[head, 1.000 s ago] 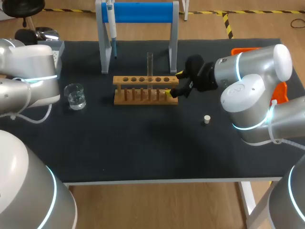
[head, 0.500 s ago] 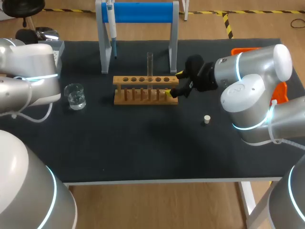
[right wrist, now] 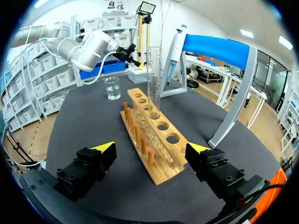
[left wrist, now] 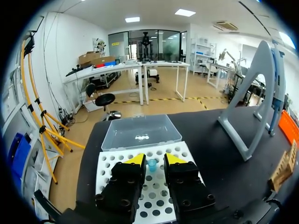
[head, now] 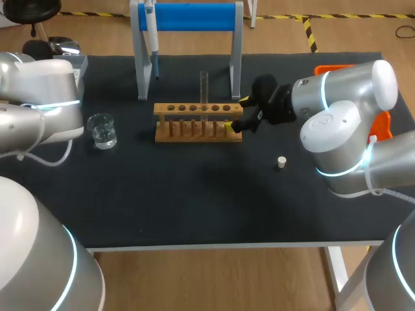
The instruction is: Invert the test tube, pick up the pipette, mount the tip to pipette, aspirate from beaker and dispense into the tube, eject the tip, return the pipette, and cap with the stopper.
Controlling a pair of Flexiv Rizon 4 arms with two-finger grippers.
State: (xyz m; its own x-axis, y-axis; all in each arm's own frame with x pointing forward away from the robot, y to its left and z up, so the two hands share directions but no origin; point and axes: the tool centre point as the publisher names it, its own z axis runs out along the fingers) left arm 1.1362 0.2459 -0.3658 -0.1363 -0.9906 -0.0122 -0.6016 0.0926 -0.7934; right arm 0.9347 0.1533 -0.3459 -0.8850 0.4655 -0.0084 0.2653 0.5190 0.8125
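Head view: nothing shifts over the last second, both arms idle. Right pincer [head: 235,113] spread wide at the rack's [head: 194,121] right end, gripping nothing. Tube [head: 203,87] upright in rack, inversion likely done. Left pincer [left wrist: 153,159] apart over tip box [left wrist: 117,163]. Pipette [head: 151,39] waits, back left of centre.

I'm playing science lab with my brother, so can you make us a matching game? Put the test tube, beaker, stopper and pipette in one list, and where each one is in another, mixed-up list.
Things:
1. test tube
2. beaker
3. stopper
4. pipette

Places:
A. hangs on the blue-topped stand
B. lies by itself on the bare table
C. stands upright in the wooden rack
D. stands on the table with clear liquid inside

Pairs: 1-C, 2-D, 3-B, 4-A
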